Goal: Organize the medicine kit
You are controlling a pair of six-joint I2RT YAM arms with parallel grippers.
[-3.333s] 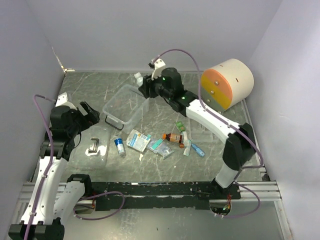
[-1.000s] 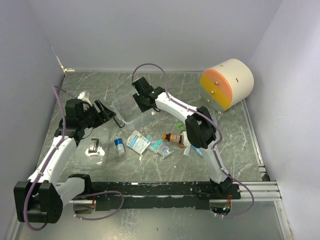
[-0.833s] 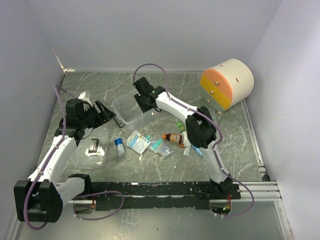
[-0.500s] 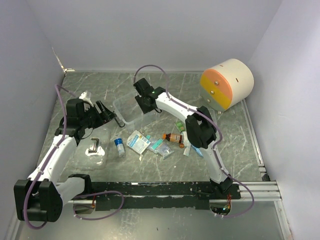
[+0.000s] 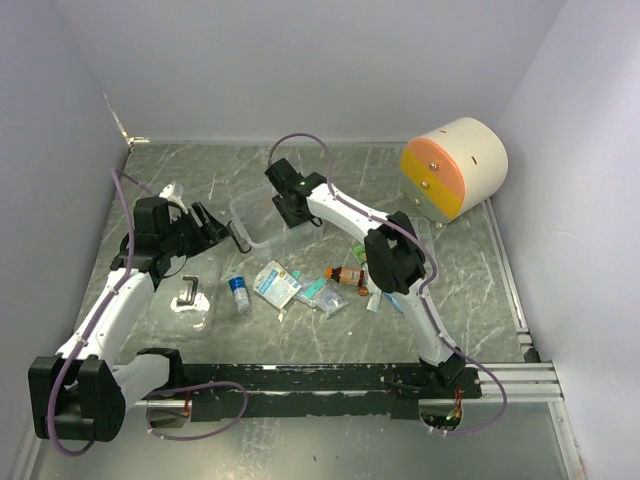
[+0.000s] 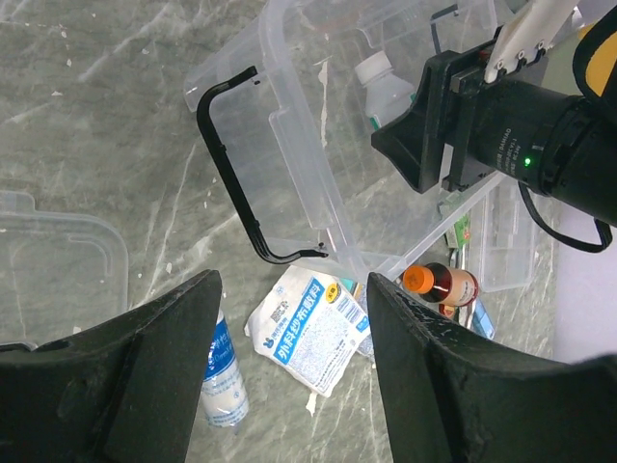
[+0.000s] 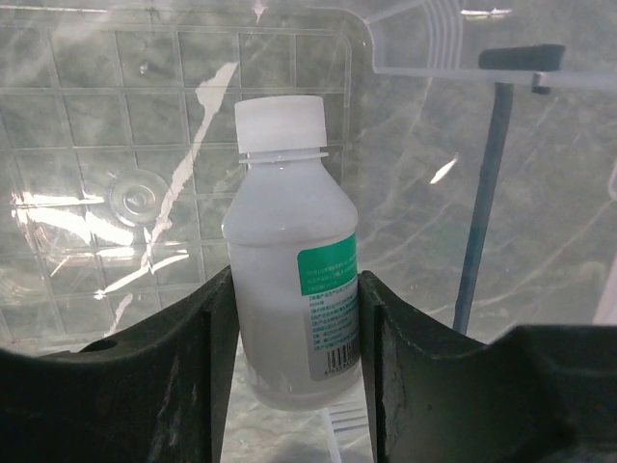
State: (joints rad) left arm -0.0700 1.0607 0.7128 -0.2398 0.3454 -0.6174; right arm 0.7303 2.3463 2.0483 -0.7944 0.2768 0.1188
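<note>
one clear medicine kit (image 6: 289, 125), black handle (image 6: 227, 164) | right fingers (image 7: 183, 386) clamp white bottle (image 7: 294, 280) | left fingers (image 6: 145, 386) wide, empty

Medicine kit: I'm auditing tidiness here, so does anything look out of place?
Yes. A white packet, a brown bottle and a blue-labelled vial lie loose on the table outside the clear box, and its lid lies apart to the left.

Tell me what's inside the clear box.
One white bottle with a green label shows inside, clamped in the right gripper. The clear box floor around that gripper is in view, and nothing else can be seen there.
</note>
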